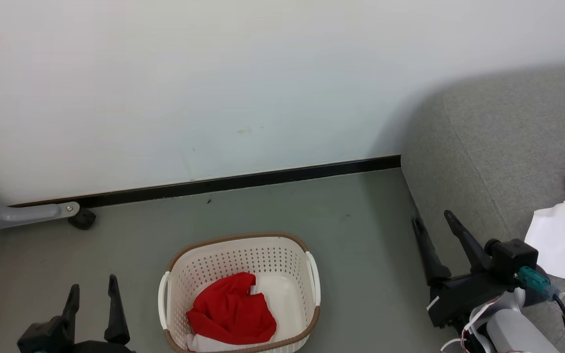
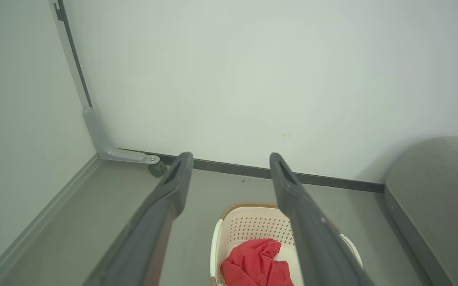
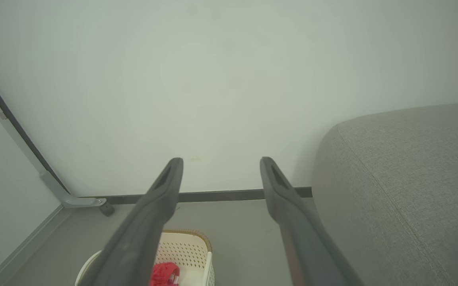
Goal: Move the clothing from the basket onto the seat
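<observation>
My left gripper (image 1: 92, 283) and right gripper (image 1: 432, 217) both stand spread and empty. The crumpled bright red garment (image 1: 231, 311) lies in the cream perforated plastic basket (image 1: 243, 241), lower centre. I'd descend onto its highest fold, clear of the rim, then carry it to the grey fabric sofa (image 1: 498, 147) at the frame's right.

- We see a basket (image 1: 243, 255) of cream plastic dotted with rows of small holes. Its rim is brown with a woven look and its handles are white.
- The clothing (image 1: 231, 311) in it is bright red, with white showing beneath at the near edge.
- The seat (image 1: 498, 147) is plain grey fabric.
- We note a garment (image 1: 559, 245) on it, white with red-and-white striped trim.
- Both the left claw (image 1: 93, 283) and the right claw (image 1: 431, 217) are dark, near black.
- The floor (image 1: 312, 211) is dull grey-green, the wall (image 1: 214, 73) off-white, the skirting (image 1: 263, 179) black.
</observation>
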Motion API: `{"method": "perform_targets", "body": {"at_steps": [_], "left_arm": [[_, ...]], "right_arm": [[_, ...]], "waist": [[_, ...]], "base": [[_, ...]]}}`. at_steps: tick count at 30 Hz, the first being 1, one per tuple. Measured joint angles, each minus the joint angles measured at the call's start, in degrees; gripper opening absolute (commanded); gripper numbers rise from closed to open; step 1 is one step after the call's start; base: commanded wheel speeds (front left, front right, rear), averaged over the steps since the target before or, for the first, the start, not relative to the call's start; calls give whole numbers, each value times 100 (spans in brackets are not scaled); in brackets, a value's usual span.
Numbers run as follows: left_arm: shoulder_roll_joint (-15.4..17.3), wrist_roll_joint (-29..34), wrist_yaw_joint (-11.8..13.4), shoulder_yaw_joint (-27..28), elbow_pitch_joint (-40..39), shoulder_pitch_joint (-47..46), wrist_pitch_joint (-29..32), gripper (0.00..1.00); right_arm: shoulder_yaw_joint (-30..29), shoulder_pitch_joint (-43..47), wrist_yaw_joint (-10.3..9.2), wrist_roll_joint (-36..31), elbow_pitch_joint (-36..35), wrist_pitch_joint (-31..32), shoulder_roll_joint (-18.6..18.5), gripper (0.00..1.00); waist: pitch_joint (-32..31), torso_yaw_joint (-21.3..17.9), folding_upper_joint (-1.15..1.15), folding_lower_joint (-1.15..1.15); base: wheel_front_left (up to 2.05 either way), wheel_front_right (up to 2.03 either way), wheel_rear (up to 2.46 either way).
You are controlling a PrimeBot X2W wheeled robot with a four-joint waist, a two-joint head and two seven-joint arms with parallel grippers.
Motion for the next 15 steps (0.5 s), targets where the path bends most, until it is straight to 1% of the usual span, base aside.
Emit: {"method": "perform_targets", "body": {"at_steps": [3,8,9,12,15], "left_arm": [[13,81,1,116,-68,102,0,100],[-64,278,3,283,-272,375,0,100],[-94,313,3,325,-334,437,0,100],[-232,399,3,499,-417,588,0,100],[-293,535,3,636,-510,707,0,100]], "right_arm": [[13,119,-3,-14,-87,1,15,100],[11,309,-101,-34,-230,1,19,100],[12,355,-103,-47,-263,1,19,100],[21,506,-202,-73,-353,1,29,100],[33,597,-225,-92,-402,0,38,100]], "waist": [[-4,7,0,0],[-8,13,0,0],[-8,13,0,1],[-12,9,0,1],[-12,2,0,1]], "base": [[0,0,0],[0,0,0],[0,0,0],[0,0,0],[0,0,0]]}}
